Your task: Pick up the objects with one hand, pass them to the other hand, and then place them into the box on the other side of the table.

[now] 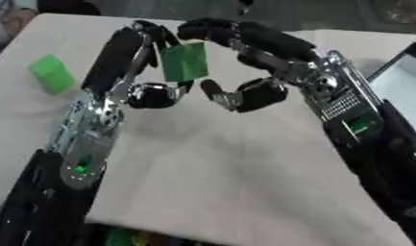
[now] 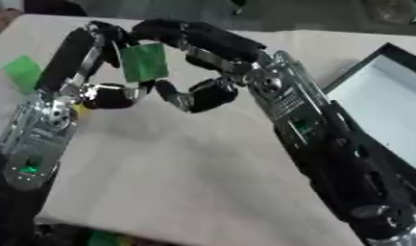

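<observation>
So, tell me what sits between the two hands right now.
A green block, held up between the left hand and the right hand; both hands' fingers curl around it above the table. The left eye view shows it best.

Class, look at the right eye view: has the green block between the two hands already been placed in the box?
No. The green block is held up between the left hand and right hand, apart from the box at the right edge.
</observation>
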